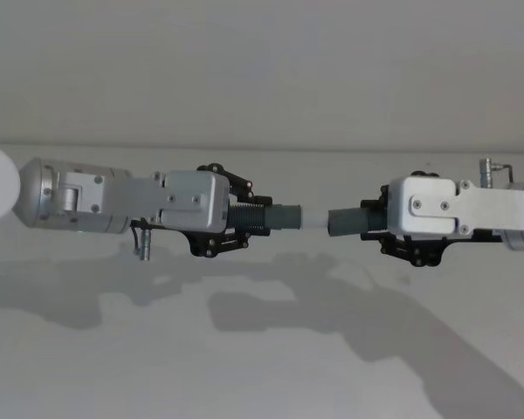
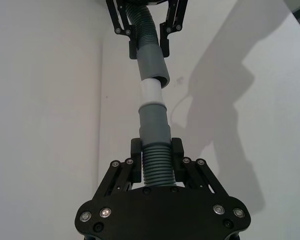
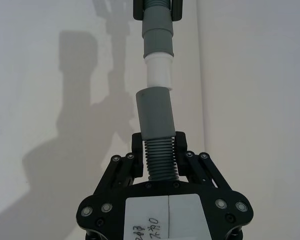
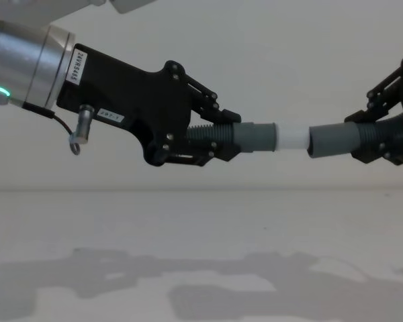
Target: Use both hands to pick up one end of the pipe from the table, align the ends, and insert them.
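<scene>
A: Where are the two hose pieces held?

B: Both are carried well above the white bench (image 4: 201, 235). The left tool (image 1: 244, 218) is clamped on the ribbed body of one hose piece (image 1: 266, 217), whose grey cuff and narrower white tip (image 4: 292, 139) project toward the middle. The right tool (image 1: 386, 223) is clamped on the ribbed part of the other hose piece (image 1: 354, 222), whose open socket (image 4: 330, 141) is turned toward that tip.

A: How do the two ends stand to each other?

B: From the chest view the white tip is seen just at the socket's rim, touching or barely entered; which one cannot be told. In the left wrist view most of the white tip (image 2: 151, 91) is left bare between the two grey cuffs. In the right wrist view the socket's rim (image 3: 152, 91) is seen set a little off the tip's line.

A: What room is left around them?

B: Open air is seen above and below the pieces, with shadows cast on the bench beneath. The bench's far edge is met by a plain wall (image 1: 262, 70) behind the arms.
</scene>
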